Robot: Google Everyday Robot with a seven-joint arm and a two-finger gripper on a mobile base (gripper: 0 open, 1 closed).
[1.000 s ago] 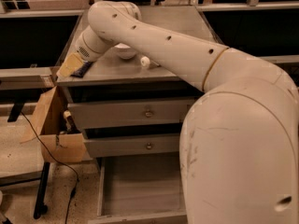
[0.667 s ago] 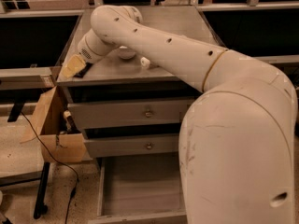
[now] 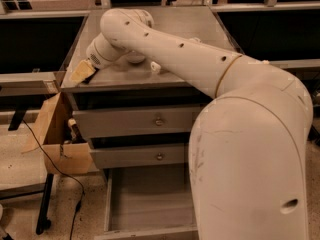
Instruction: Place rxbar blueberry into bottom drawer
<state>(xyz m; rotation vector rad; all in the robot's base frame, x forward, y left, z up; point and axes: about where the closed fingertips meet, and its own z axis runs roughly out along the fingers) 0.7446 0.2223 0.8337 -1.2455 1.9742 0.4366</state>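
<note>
My gripper [image 3: 82,72] is low over the front left corner of the grey cabinet top [image 3: 200,29], at the end of the white arm that reaches across it. A thin dark shape [image 3: 90,78] lies right beside the gripper on the top; I cannot tell whether it is the rxbar blueberry. The bottom drawer [image 3: 145,204] is pulled open below, a shallow grey tray, and its visible part holds nothing. The arm hides its right side.
A white bowl [image 3: 134,59] shows partly behind the arm, and a small white bottle [image 3: 155,67] lies on the top. The two upper knobbed drawers [image 3: 159,120] are closed. An open cardboard box [image 3: 55,134] and a black cable stand left of the cabinet.
The gripper has shifted slightly to the right along the cabinet top's front left corner. The drawers have not moved.
</note>
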